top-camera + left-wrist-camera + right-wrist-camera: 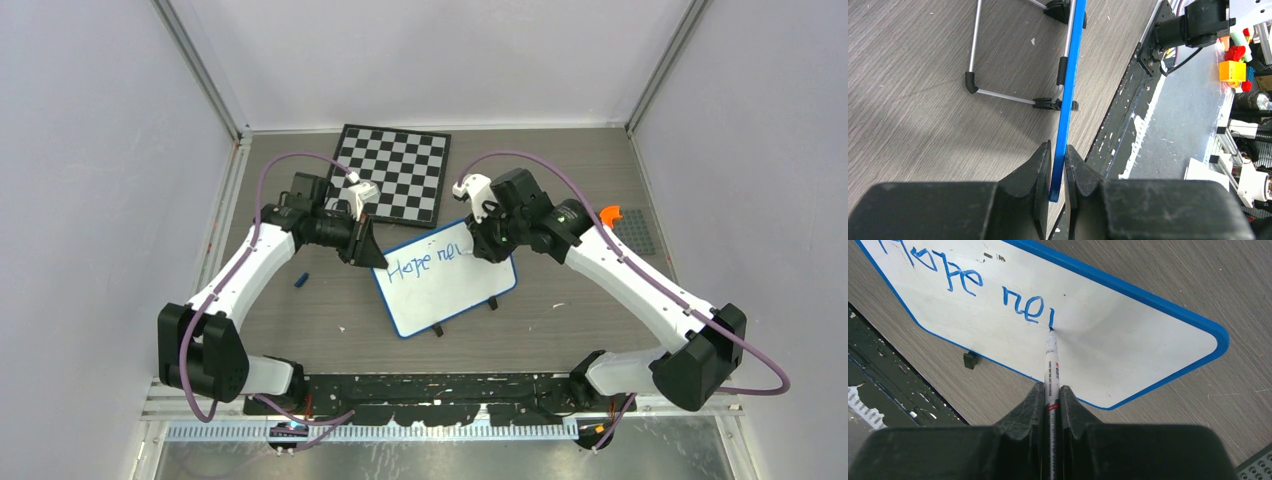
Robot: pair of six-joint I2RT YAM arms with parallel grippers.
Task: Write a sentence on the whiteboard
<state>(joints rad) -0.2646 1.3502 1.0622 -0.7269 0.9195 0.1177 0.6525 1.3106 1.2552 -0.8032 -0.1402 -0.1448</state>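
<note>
Right wrist view: right tool (1051,390) pinched on marker (1052,357), tip touching the whiteboard (1128,350) just after "Hope ne" of the sentence (965,280), unfinished. Other side, left tool (1058,152) clamped on the whiteboard's blue rim. Whiteboard sits on the desk (300,330), propped on thin wire feet. Reads light, stiff, slick, so it likely skids or tips under pen pressure; rim is the place to hold. Chessboard (395,172) just behind the whiteboard, small blue piece (301,279) left of it; neither blocks the stroke.
</note>
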